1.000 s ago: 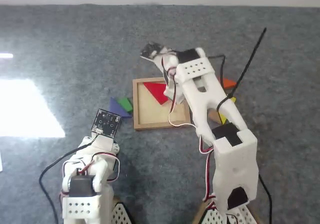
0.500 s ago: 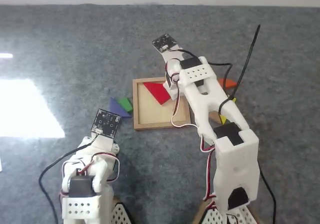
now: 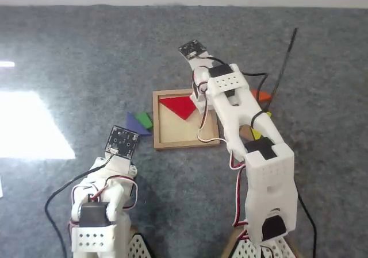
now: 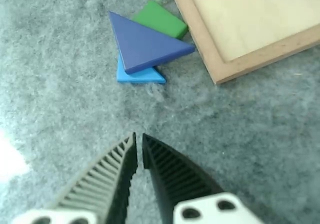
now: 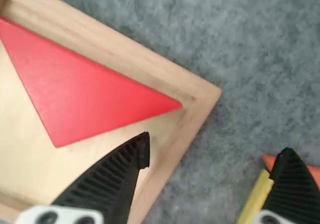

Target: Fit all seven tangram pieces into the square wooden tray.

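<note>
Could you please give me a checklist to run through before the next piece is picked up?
1. Red triangle lies flat in a corner of the tray: ok.
2. Right end effector is open and holds nothing, over the tray's corner: ok.
3. Left end effector is open for a pick: not ok, it is shut above the felt.
4. Pieces left of the tray lie apart: not ok, the dark blue triangle overlaps the green piece and the light blue piece.
5. Orange piece and yellow piece are free to grasp: cannot tell, the right arm partly covers them.
</note>
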Controlling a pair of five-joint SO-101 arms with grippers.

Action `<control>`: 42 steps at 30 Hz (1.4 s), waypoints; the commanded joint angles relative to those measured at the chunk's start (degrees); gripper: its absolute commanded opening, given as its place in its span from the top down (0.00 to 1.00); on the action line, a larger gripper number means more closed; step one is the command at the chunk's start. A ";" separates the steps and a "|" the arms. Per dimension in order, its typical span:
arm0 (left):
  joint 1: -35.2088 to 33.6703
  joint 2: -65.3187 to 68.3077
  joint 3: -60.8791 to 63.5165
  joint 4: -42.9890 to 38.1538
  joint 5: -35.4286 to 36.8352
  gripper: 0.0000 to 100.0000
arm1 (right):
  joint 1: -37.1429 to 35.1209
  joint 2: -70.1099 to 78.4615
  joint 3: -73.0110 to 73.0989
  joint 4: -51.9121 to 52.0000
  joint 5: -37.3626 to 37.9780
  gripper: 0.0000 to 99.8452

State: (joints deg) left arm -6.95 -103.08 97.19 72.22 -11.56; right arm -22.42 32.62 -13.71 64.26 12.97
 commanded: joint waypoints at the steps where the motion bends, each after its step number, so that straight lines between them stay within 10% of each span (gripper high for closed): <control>1: -0.18 -1.14 -0.75 0.35 0.26 0.98 | 1.45 -8.13 1.85 0.66 -0.79 0.61; 11: -0.18 -1.14 -0.75 0.35 0.26 0.98 | -0.75 -3.47 9.05 0.48 -0.44 0.62; 20: -0.18 -1.14 -0.75 0.35 0.26 0.98 | 3.38 -2.77 9.14 5.05 -5.36 0.92; 42: -0.18 -1.14 -0.75 0.35 0.26 0.98 | 1.98 -29.32 18.55 7.34 0.79 0.93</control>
State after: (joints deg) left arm -6.95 -103.08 97.19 72.22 -11.56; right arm -20.31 12.13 3.16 70.95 9.89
